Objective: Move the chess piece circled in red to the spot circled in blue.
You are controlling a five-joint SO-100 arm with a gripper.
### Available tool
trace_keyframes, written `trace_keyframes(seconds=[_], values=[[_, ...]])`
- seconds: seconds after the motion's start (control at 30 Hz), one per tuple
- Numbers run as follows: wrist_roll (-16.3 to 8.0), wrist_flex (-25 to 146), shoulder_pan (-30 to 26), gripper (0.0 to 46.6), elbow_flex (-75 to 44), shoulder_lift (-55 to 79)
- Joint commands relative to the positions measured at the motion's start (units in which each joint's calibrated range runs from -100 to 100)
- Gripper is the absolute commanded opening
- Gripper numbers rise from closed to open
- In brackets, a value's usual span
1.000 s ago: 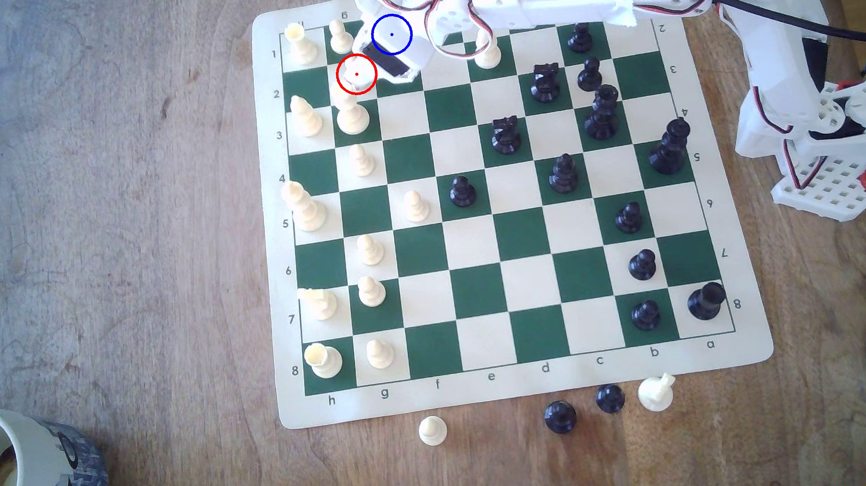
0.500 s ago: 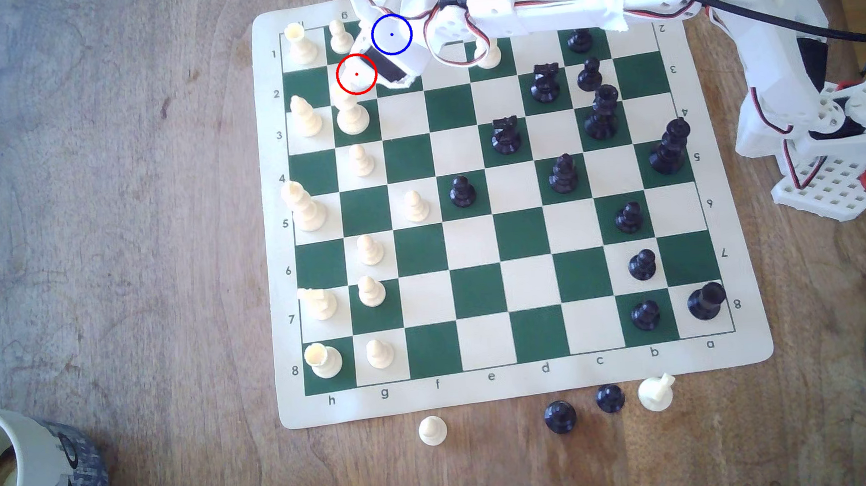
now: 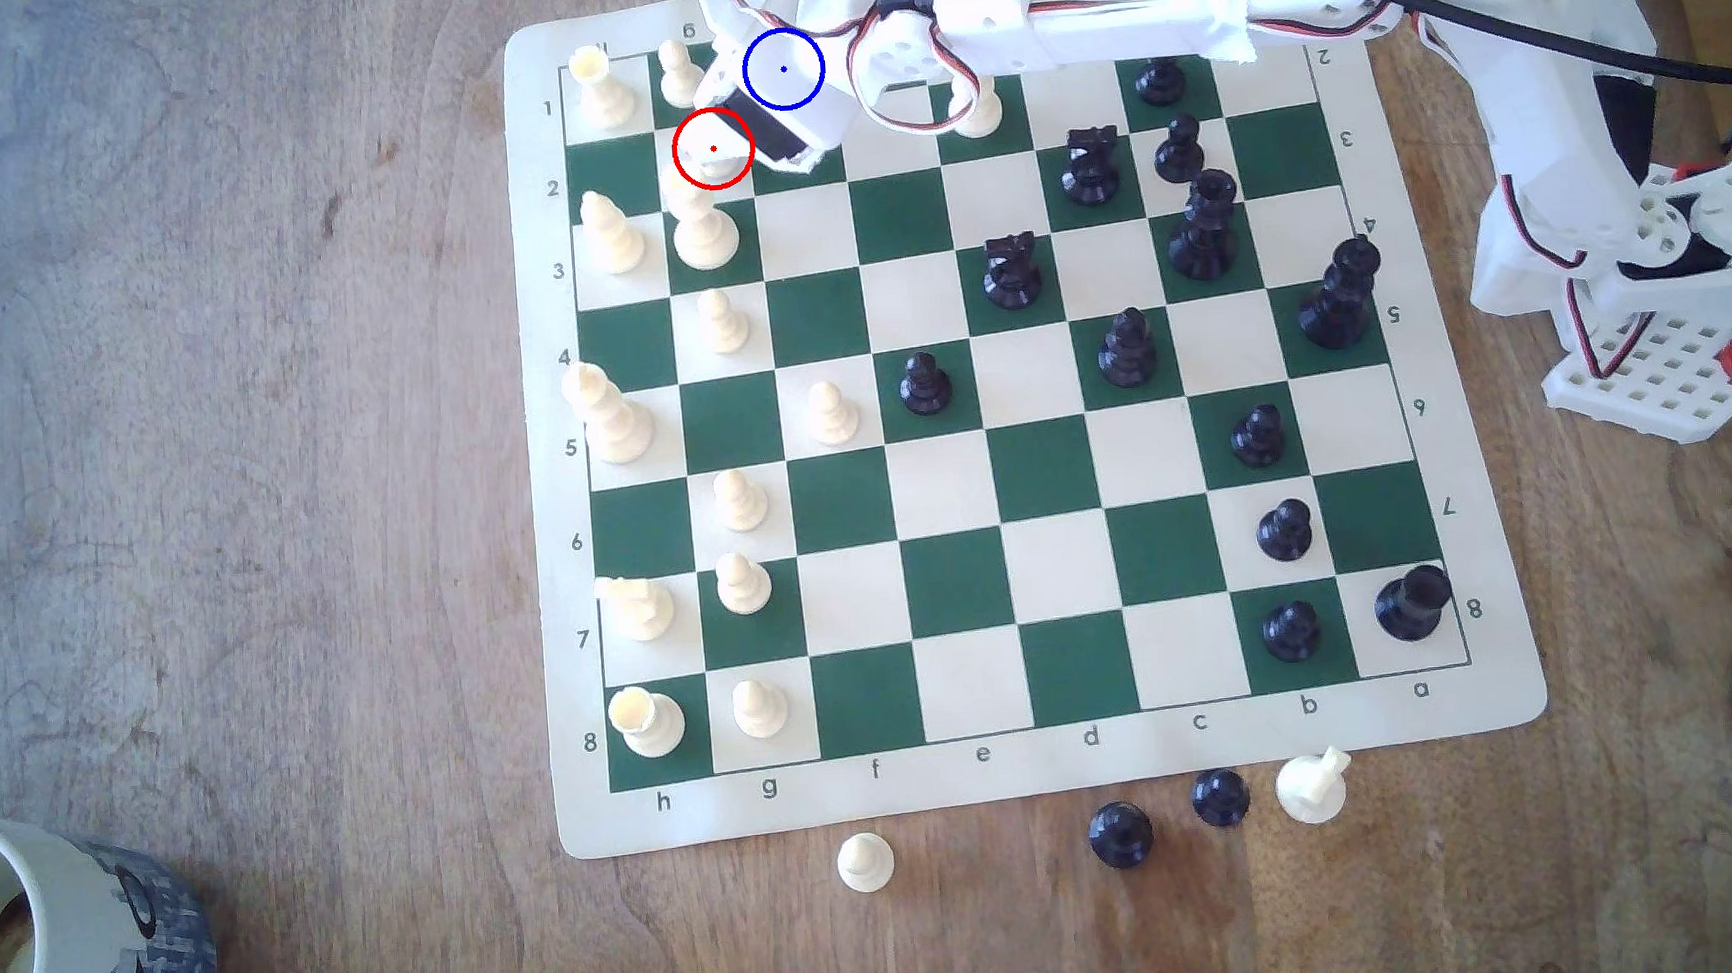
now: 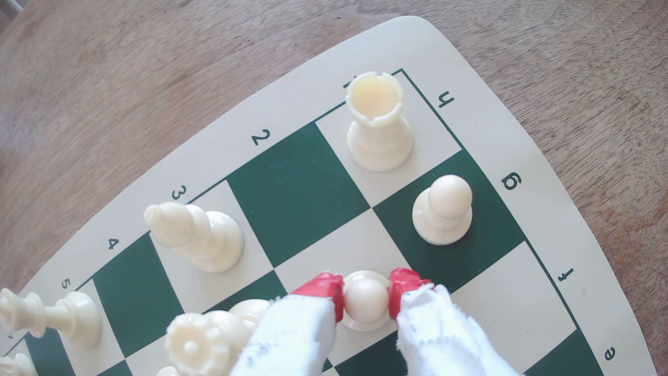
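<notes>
Clamped from both sides, the red-tipped jaws of the white cloth-wrapped gripper [image 4: 365, 298] press on the round head of the small cream-white plastic pawn [image 4: 365, 300], which stands upright between them on its cream square, base on the green-and-cream vinyl chess mat [image 4: 397, 43]. Just beside it, one square on, another cream pawn [image 4: 441, 209] stands on green, with a cream castle-topped rook [image 4: 377, 123] in the corner beyond. In the exterior view, the blue-circled spot [image 3: 783, 69] lies over the gripper's body, diagonally next to the red circle [image 3: 712, 148].
</notes>
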Motion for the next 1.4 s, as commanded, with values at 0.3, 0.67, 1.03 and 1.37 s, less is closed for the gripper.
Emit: trace_keyframes(seconds=[0.3,0.67,1.03,1.37], values=[[0.05,0.95,0.14,1.7,-5.41,-9.45],[2.30,-3.07,2.48,0.9,11.27,-20.74],[3.66,-13.88,6.24,1.0,22.88,-18.96],[4.15,-16.83,6.63,1.1,21.88,-14.46]])
